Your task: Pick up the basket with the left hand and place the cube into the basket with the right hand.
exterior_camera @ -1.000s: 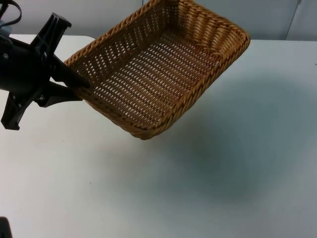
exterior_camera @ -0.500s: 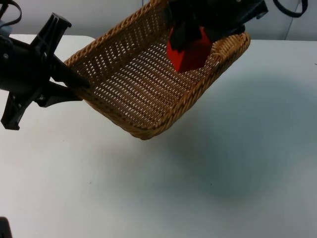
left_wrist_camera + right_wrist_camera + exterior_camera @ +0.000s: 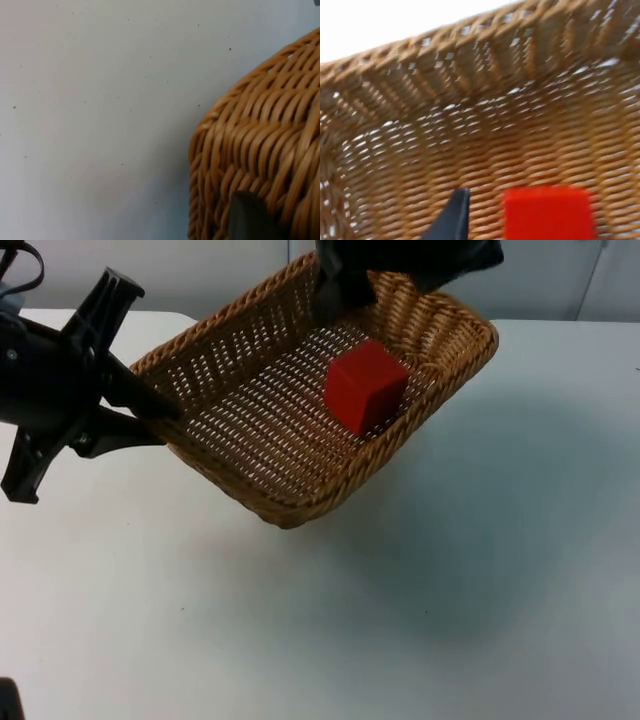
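A woven wicker basket (image 3: pixel 290 508) hangs tilted above the white table, held at its left corner by my left gripper (image 3: pixel 165 420), which is shut on the rim. The left wrist view looks at the basket's outer wall (image 3: pixel 260 140) with a black fingertip (image 3: pixel 247 217) against it. A red cube (image 3: pixel 366 386) lies loose on the basket floor near the right wall. My right gripper (image 3: pixel 390 275) hovers over the basket's far end, open, with nothing between its fingers. In the right wrist view the cube (image 3: pixel 547 212) rests on the weave beside one fingertip (image 3: pixel 452 215).
The white table (image 3: pixel 420 620) spreads out in front of and to the right of the basket. A grey partition wall (image 3: pixel 200 275) stands behind it. The basket's shadow falls on the table to its right.
The right gripper came in over the basket carrying the red cube, let it go and drew back upward. The cube now lies in the basket. The left arm has held still.
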